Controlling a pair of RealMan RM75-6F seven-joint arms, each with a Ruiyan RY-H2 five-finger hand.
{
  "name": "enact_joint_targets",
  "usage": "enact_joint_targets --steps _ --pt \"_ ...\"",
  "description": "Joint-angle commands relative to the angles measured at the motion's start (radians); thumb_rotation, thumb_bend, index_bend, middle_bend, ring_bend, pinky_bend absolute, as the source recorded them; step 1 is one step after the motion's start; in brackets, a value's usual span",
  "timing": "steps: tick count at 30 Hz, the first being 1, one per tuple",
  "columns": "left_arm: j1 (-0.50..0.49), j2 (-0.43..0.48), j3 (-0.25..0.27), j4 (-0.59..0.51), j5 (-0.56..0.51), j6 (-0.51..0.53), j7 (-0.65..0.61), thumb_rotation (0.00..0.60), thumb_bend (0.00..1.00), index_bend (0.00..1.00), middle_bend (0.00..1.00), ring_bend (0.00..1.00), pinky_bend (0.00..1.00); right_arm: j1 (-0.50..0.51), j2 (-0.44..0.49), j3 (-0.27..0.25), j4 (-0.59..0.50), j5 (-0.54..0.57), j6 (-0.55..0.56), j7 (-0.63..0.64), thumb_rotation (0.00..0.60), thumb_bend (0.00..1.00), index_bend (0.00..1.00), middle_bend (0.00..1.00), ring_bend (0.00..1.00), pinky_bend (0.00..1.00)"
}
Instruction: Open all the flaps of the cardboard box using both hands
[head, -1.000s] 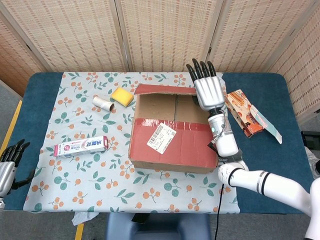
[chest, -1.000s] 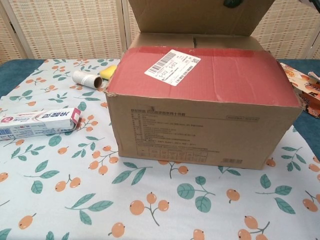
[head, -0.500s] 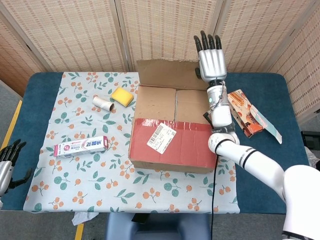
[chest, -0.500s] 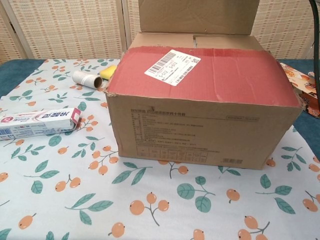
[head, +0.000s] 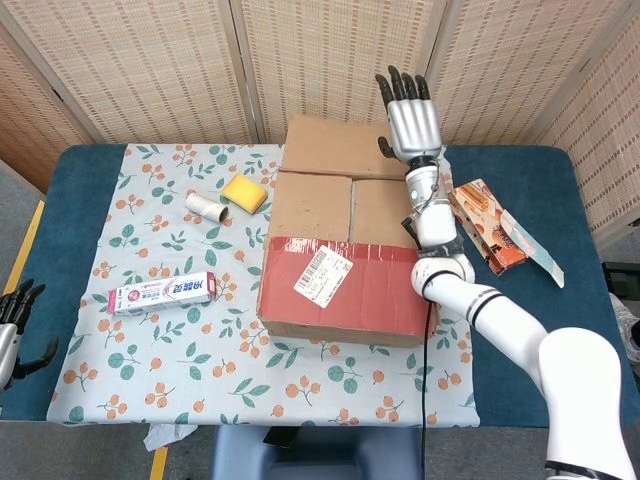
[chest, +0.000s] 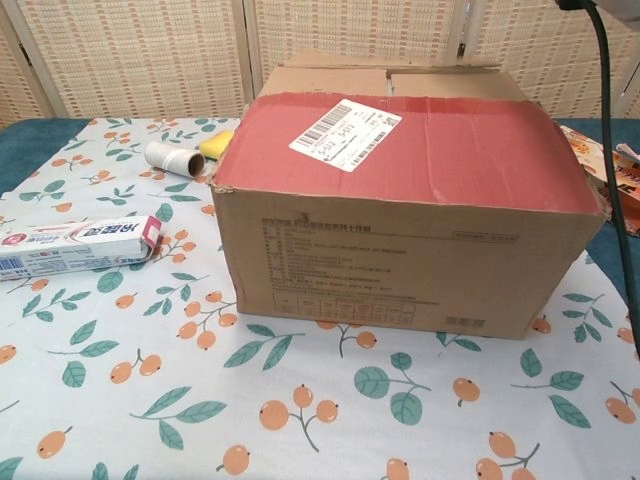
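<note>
Reaching over the far edge of the box (head: 345, 255), the right hand (head: 408, 117) shows flat, fingers straight and close together, holding nothing, laid on or just above the far flap (head: 335, 148), which is folded well back toward the screens. The box sits mid-table on the cloth (head: 190, 340), its long axis running left to right. Still down: the red near flap (head: 350, 280) with its label (head: 322, 272), lying flat over the front half, and two inner flaps (head: 350, 205) behind it. That red flap hinges along the front edge, the side nearest the robot, so its free edge lies across the middle of the box, below and nearer than the right hand's fingers. The right hand is far closer to it. The left hand (head: 14, 320) hangs off the table's left corner, fingers apart and empty, well apart from the box. My read: the red flap comes next, and the left arm has the longer trip.
</note>
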Motion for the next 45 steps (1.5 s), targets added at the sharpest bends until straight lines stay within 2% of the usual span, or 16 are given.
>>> enact_joint_targets --steps 1,4,7,13,16,21,26,29,32,38,41,45 --pt "0.001 0.0 0.002 -0.003 0.0 0.0 0.009 0.6 0.49 0.0 0.0 0.0 0.0 -0.122 0.147 -0.036 -0.313 -0.027 0.078 0.014 0.6 0.38 0.0 0.0 0.0 0.0" --pt "0.0 0.0 0.004 -0.01 0.006 -0.002 0.02 0.6 0.49 0.0 0.0 0.0 0.0 -0.23 0.296 -0.056 -0.602 -0.029 0.096 0.055 0.6 0.38 0.0 0.0 0.0 0.0" --pt "-0.005 0.006 0.01 -0.019 0.017 -0.011 0.017 0.6 0.49 0.0 0.0 0.0 0.0 -0.315 0.38 -0.064 -0.757 -0.084 0.079 0.186 0.6 0.38 0.0 0.0 0.0 0.0" --pt "-0.009 0.005 0.013 -0.037 0.024 -0.016 0.031 0.6 0.49 0.0 0.0 0.0 0.0 -0.441 0.512 -0.125 -0.92 -0.225 0.056 0.34 0.6 0.38 0.0 0.0 0.0 0.0" --pt "-0.019 0.018 0.024 -0.04 0.048 -0.031 -0.001 0.6 0.49 0.0 0.0 0.0 0.0 -0.51 0.547 -0.153 -0.96 -0.32 0.052 0.484 0.6 0.38 0.0 0.0 0.0 0.0" --pt "-0.03 0.014 0.018 -0.025 0.038 -0.051 -0.022 0.6 0.49 0.0 0.0 0.0 0.0 -0.56 0.55 -0.18 -0.932 -0.46 0.011 0.763 0.6 0.38 0.02 0.0 0.05 0.0" --pt "-0.045 0.02 0.03 0.004 0.083 -0.058 -0.12 0.6 0.49 0.0 0.0 0.0 0.0 -0.56 0.558 -0.177 -0.87 -0.59 -0.102 1.219 0.6 0.38 0.06 0.04 0.1 0.01" --pt "-0.049 0.013 0.029 0.023 0.085 -0.057 -0.138 0.6 0.5 0.0 0.0 0.0 0.0 -0.548 0.547 -0.194 -0.812 -0.691 -0.108 1.41 0.6 0.38 0.07 0.07 0.14 0.07" --pt "-0.052 0.009 0.029 0.035 0.083 -0.061 -0.153 0.6 0.59 0.0 0.0 0.0 0.0 -0.533 0.533 -0.223 -0.754 -0.768 -0.085 1.533 0.6 0.38 0.1 0.1 0.17 0.11" --pt "-0.054 0.005 0.031 0.05 0.087 -0.055 -0.168 0.6 0.61 0.0 0.0 0.0 0.0 -0.489 0.515 -0.289 -0.654 -0.846 -0.07 1.7 0.6 0.38 0.13 0.12 0.22 0.19" --pt "-0.054 0.004 0.032 0.051 0.086 -0.054 -0.167 0.6 0.61 0.0 0.0 0.0 0.0 -0.473 0.5 -0.315 -0.607 -0.863 -0.052 1.723 0.6 0.38 0.13 0.12 0.22 0.24" --pt "-0.055 0.003 0.033 0.05 0.084 -0.054 -0.159 0.6 0.61 0.0 0.0 0.0 0.0 -0.459 0.493 -0.342 -0.577 -0.866 -0.033 1.763 0.6 0.38 0.13 0.12 0.22 0.24"
